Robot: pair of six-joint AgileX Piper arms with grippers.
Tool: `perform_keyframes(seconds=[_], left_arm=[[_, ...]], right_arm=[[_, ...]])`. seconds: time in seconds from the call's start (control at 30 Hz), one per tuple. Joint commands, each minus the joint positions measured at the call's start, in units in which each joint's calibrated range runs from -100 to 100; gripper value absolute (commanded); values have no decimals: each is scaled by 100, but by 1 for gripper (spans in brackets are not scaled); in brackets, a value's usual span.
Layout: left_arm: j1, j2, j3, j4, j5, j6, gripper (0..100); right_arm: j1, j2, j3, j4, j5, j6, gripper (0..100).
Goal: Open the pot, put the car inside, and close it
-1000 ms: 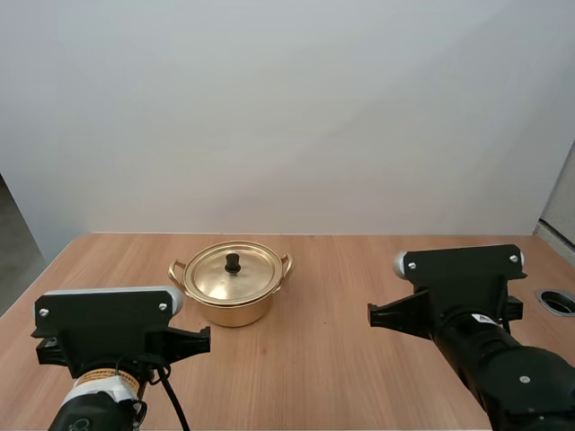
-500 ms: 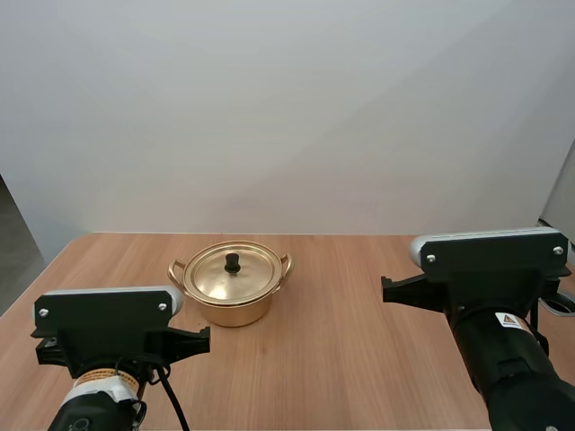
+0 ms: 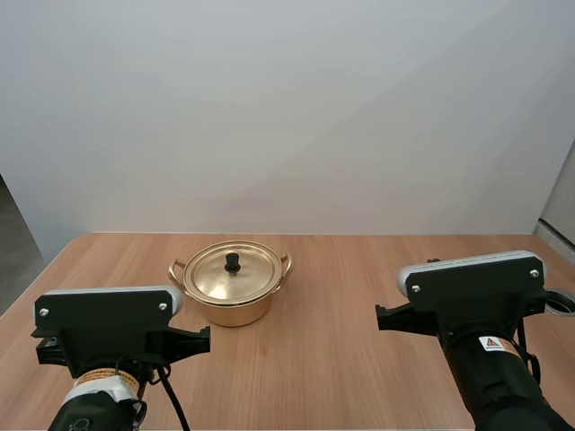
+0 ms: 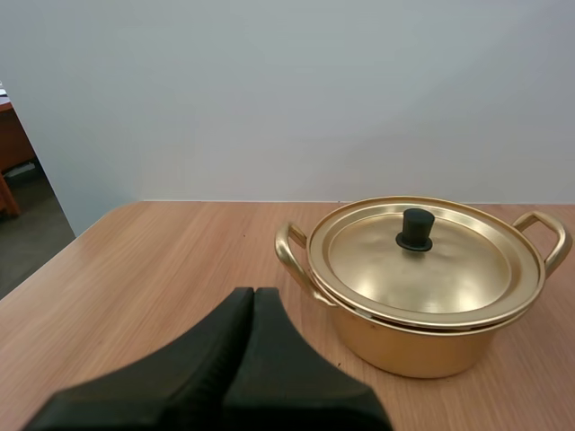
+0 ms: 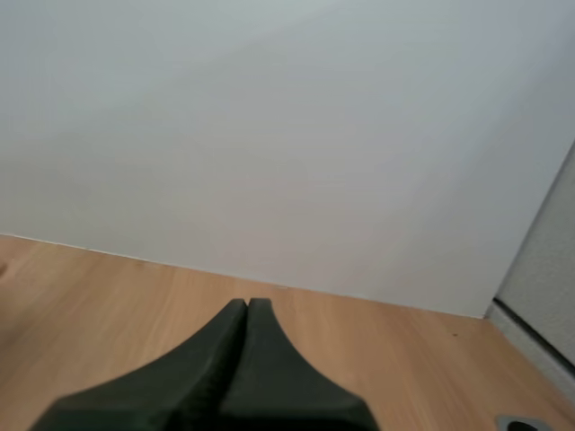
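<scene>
A gold pot (image 3: 232,285) with two loop handles stands on the wooden table, left of centre, with its lid (image 3: 232,272) on; the lid has a black knob (image 3: 233,262). In the left wrist view the pot (image 4: 422,305) sits a short way ahead of my left gripper (image 4: 253,296), whose fingers lie together as one dark wedge, holding nothing. My right gripper (image 5: 247,307) is shut too, over bare table near the back wall. The left arm's body (image 3: 108,332) and the right arm's body (image 3: 472,301) stand at the table's near side.
The wooden table (image 3: 332,296) runs back to a plain white wall. A round metal grommet (image 3: 561,301) sits in the table at the far right edge, seen also beside my right gripper as a grommet (image 5: 517,422).
The right arm swung: it moved right and up half a second ago, and has now come back slightly left and lower. The left arm and the pot have stayed still.
</scene>
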Motion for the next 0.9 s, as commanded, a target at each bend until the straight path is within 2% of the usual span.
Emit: perform_keyframes(seconds=[0.0, 0.07, 0.2, 0.27, 0.5, 0.6, 0.87], left_arm=[[1, 0, 0, -2, -3, -1, 0], [1, 0, 0, -2, -3, -1, 0], [1, 0, 0, -2, -3, -1, 0], [1, 0, 0, -2, -3, -1, 0], [1, 0, 0, -13, -1, -1, 0], [1, 0, 0, -432, -1, -1, 0], [1, 0, 0, -511, -1, -1, 0]], right_arm=[[1, -1, 0, -1154, 132, 1168, 0], [1, -1, 0, -1942, 266, 1966, 0], [1, 10, 0, -4096, 954, 3984, 0], [1, 10, 0, -4687, 1343, 4700, 0], [1, 10, 0, -4737, 1759, 4761, 0], [1, -6, 0, -4725, 2006, 4761, 0], [1, -854, 0, -4702, 3337, 4761, 0]])
